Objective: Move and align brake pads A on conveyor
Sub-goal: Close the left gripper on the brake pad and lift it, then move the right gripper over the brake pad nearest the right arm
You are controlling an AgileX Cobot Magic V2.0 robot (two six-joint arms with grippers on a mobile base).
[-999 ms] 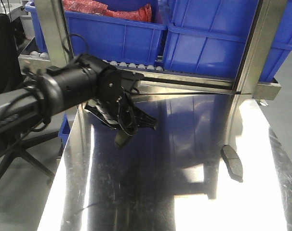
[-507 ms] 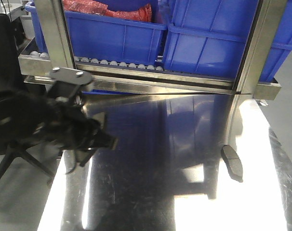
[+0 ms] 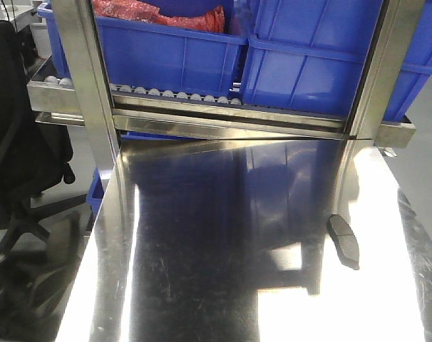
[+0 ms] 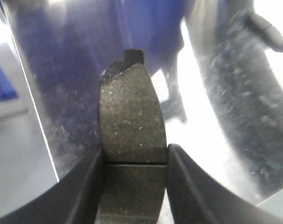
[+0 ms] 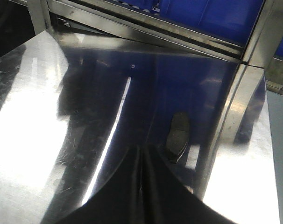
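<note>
One brake pad [image 4: 132, 116] sits clamped btwn the fingers of the left claw [image 4: 134, 154], held over the steel counter [image 3: 202, 271]. 2nd brake pad [image 3: 343, 242] lies on counter's right side, by a steel post [image 3: 362, 107]. Right claw [image 5: 141, 151] is pinched together, empty.
</note>
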